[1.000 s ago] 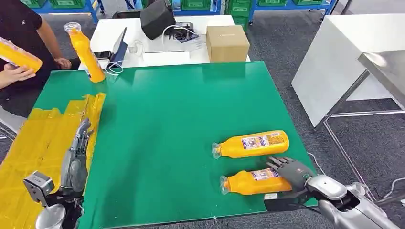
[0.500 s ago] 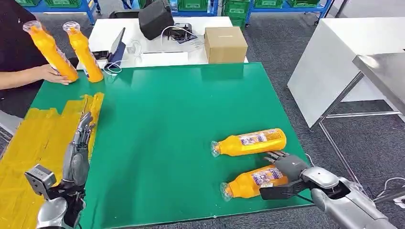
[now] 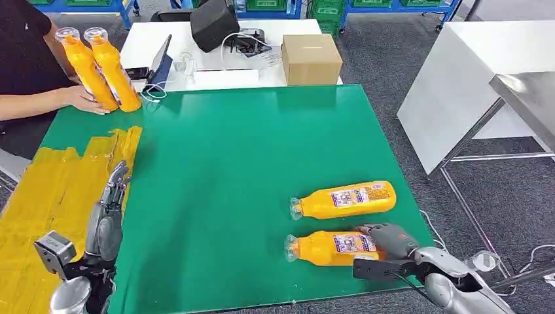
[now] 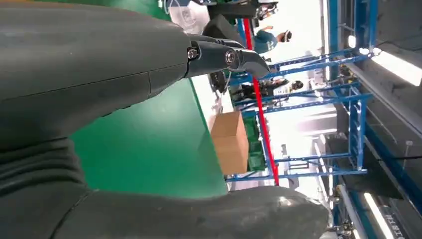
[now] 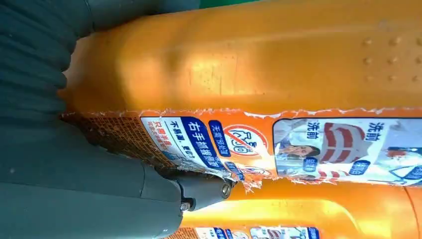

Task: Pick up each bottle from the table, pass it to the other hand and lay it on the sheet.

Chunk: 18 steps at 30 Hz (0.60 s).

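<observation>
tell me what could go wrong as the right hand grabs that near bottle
The right hand grips the near bottle at its base end, so the neck may sag or slip on lifting. The far bottle lies close beside it and could get knocked. The left hand waits far across the table.

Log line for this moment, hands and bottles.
right hand: gripping near lying bottle | left hand: open over yellow sheet | far lying bottle: untouched | handover: not yet

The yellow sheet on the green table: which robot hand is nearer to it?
Left. The left hand hangs at the edge of the yellow sheet, fingers apart; the right hand grips a lying orange plastic bottle far across the green table.
</observation>
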{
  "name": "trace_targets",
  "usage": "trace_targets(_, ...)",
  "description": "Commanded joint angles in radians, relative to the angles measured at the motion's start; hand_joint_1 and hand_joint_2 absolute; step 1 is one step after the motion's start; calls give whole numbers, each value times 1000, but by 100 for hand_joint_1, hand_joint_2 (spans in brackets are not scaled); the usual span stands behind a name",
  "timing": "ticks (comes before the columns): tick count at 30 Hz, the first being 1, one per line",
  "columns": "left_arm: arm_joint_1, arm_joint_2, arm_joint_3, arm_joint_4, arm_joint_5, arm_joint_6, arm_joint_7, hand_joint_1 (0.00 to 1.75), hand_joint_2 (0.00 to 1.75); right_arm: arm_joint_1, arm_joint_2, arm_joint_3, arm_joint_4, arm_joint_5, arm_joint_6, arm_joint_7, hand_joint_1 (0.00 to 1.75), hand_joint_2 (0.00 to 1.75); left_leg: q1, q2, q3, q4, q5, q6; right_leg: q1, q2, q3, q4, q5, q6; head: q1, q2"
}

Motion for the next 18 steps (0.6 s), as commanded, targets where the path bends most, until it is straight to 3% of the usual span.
trace_targets(1,42,1,1,14,66,-48,27,0,0,158,166,-93,-104,-69,-121,-46,175,175,0,-2,-1,-2,0,1,0,-3,0,-1,-1,-2,0,0)
trace_targets(2,63,-10,8,-3,127,-94,56,0,0,151,236,-126,-117,-90,-140,-70,175,175,-4,-6,-6,-4,3,2,-4,-7,-5,0,-1,-2,0,0)
trace_targets(3,82,-19,12,-24,181,-133,75,0,0,139,296,-160,-125,-101,-154,-100,175,175,0,-1,-6,-2,1,0,0,-2,1,-2,0,-2,0,0)
trace_targets(7,129,-69,-19,-96,276,-212,94,0,0,45,418,-203,-139,-147,-147,-139,175,175,-2,1,-11,-1,0,1,-2,-1,0,5,-1,-2,0,0)
trace_targets(8,137,-81,-40,-106,325,-226,130,0,175,24,418,-209,-146,-152,-139,-135,175,175,-2,4,-13,0,0,0,-2,3,-6,7,0,-2,0,0)
trace_targets(10,175,-79,-115,-138,395,-232,191,0,175,17,410,-247,-180,-175,-122,-135,175,175,-5,1,-19,0,1,1,-4,-1,-12,11,-1,-2,0,0)
trace_targets(15,198,-72,-241,-182,376,-159,180,0,175,-1,430,-297,-205,-199,-105,-155,175,175,-7,-9,-27,1,5,2,-7,-11,-17,13,-2,-1,0,0)
trace_targets(18,182,-66,-276,-169,418,-145,190,0,175,-93,507,-260,-122,-91,-205,-103,175,175,-8,-8,-28,1,5,1,-8,-10,-19,13,-1,-1,0,0)
